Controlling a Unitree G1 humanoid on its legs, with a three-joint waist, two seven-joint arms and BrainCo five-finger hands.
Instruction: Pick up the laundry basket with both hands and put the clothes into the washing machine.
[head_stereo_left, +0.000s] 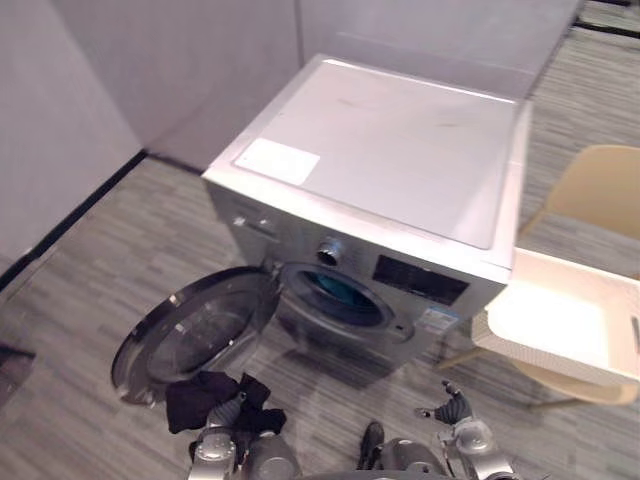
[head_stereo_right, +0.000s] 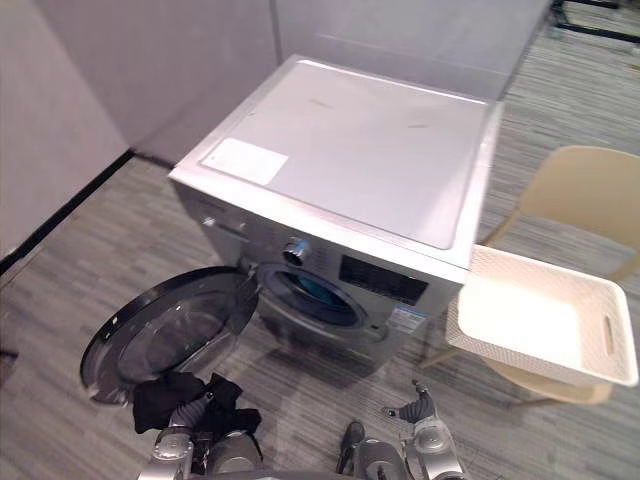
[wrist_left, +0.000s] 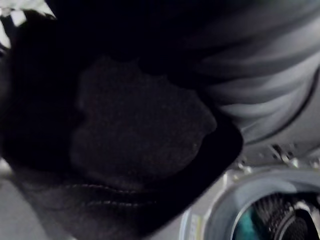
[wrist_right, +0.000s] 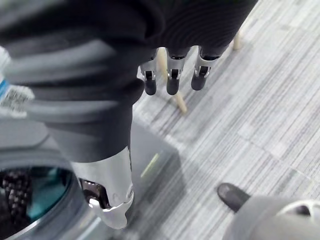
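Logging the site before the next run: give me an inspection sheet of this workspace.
Surface: grey striped floor.
Job's things: washer with its door open, swung to the robot's left; teal item inside; white basket on a beige chair right of the washer, no clothes seen in it; black cloth low by the door.
Clutter: white label on the washer top.
Hands: left hand wrapped in the cloth, grip hidden; right hand open, holding nothing.
Cables: nothing seen.
Surroundings: grey walls behind the washer.
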